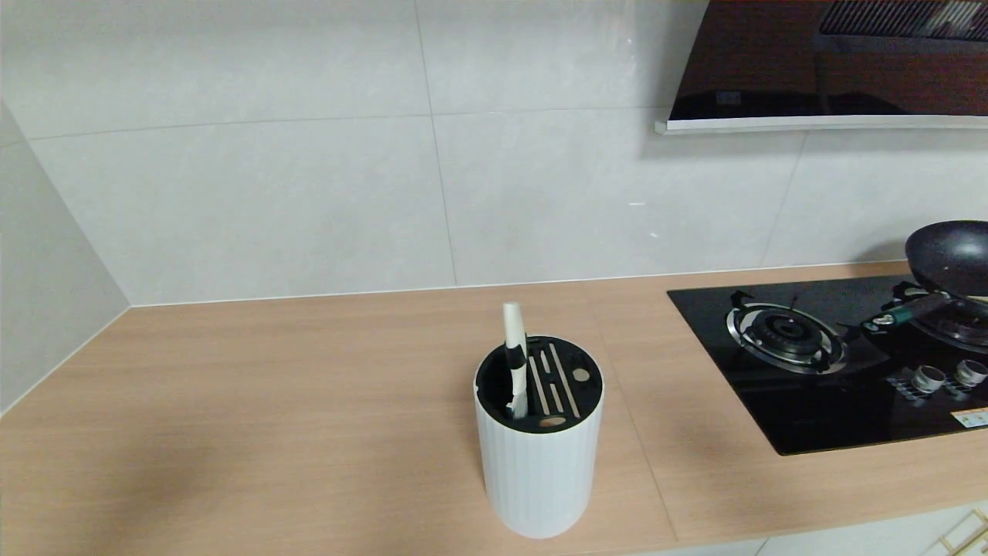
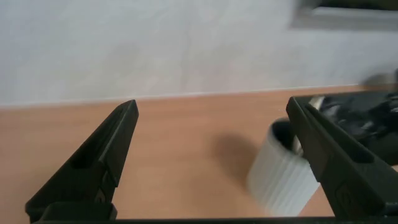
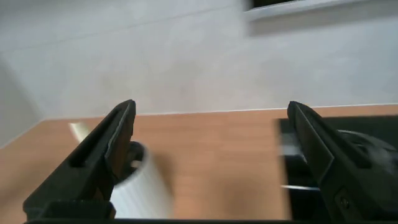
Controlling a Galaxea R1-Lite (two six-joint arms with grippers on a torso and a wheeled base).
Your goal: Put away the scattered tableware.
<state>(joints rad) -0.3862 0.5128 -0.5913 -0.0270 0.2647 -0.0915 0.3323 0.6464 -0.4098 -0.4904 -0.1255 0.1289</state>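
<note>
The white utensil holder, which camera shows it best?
The head view: the white utensil holder stands whole on the counter, slotted top and one utensil visible. Both wrist views show part of its side and rim, the rest cut off.

Ribbed matt white plastic holder [image 1: 539, 463], wood-grain matt countertop [image 1: 270, 401], glossy black glass hob [image 1: 834, 386].

A white ribbed holder [image 1: 539, 463] is set on the wooden counter [image 1: 270, 401], with a white-handled utensil [image 1: 515, 371] stood upright in it. A black hob [image 1: 810, 413] is seen to the holder's right, with a dark pan [image 1: 951, 256] placed on it.
</note>
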